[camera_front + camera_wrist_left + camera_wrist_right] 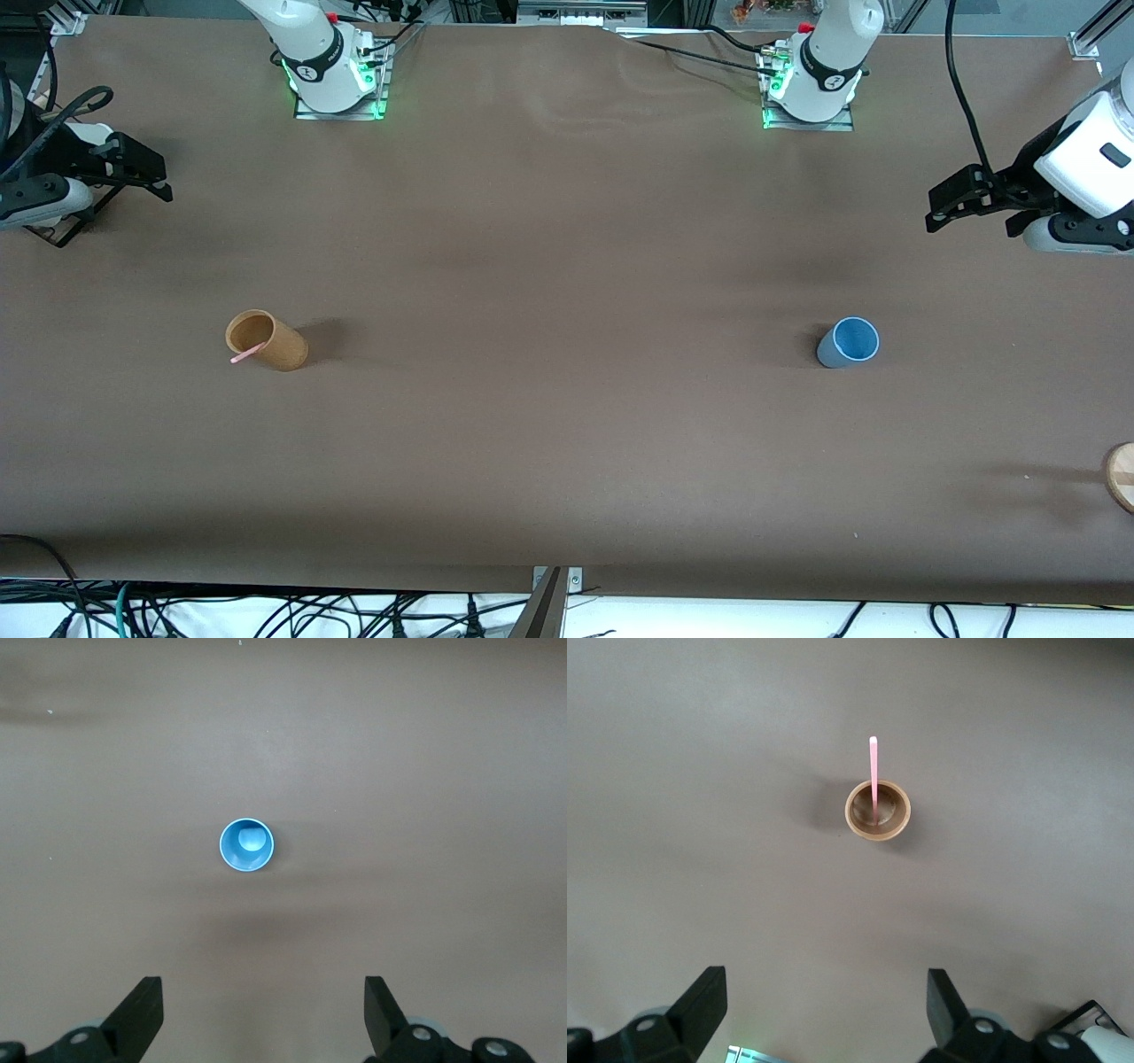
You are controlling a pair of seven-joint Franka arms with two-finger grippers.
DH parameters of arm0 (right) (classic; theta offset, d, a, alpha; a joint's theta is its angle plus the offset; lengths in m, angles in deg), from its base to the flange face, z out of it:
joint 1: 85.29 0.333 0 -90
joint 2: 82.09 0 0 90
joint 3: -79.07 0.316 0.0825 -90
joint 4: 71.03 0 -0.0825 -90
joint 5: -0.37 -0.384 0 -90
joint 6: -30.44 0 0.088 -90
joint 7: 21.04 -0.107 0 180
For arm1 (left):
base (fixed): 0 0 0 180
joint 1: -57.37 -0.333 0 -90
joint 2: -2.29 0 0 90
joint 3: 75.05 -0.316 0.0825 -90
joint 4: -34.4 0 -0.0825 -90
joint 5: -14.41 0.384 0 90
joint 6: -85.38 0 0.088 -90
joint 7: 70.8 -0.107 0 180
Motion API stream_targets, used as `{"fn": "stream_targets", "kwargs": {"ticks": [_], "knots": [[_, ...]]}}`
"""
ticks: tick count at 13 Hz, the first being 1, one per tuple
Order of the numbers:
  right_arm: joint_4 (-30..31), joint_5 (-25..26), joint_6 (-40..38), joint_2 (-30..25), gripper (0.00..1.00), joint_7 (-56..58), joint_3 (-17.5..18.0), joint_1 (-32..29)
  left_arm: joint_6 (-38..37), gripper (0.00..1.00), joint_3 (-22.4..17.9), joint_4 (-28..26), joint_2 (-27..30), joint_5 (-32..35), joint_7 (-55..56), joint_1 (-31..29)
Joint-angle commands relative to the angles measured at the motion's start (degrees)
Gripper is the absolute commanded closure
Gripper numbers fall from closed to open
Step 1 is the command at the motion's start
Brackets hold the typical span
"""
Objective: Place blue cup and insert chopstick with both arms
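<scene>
Brown cloth covers the table (567, 443). Nothing is started: the blue cup (849, 343) stands untouched at four o'clock, the chopstick (246, 355) leans in the tan cup (266, 340) at eight. The left gripper (262, 1014) and right gripper (826, 1010) wait at the table's ends, fingers spread, empty.

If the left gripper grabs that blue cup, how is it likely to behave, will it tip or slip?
The blue cup stands upright and looks empty, so it is probably light and easy to knock over. Its tapered wall may let it slide in the grip. The left gripper hangs open above it; the right gripper waits.
</scene>
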Motion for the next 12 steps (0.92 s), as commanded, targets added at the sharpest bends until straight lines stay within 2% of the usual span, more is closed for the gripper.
{"fn": "stream_targets", "kwargs": {"ticks": [1, 12], "knots": [[-1.32, 0.34, 0.11, 0.50, 0.00, 0.42, 0.36, 0.04, -0.39, 0.00, 0.00, -0.25, 0.24, 1.12, -1.24, 0.26], [-1.50, -0.28, 0.46, 0.41, 0.00, 0.94, 0.45, 0.04, -0.13, 0.00, 0.00, -0.25, -0.11, 1.30, -1.32, 0.35]]}}
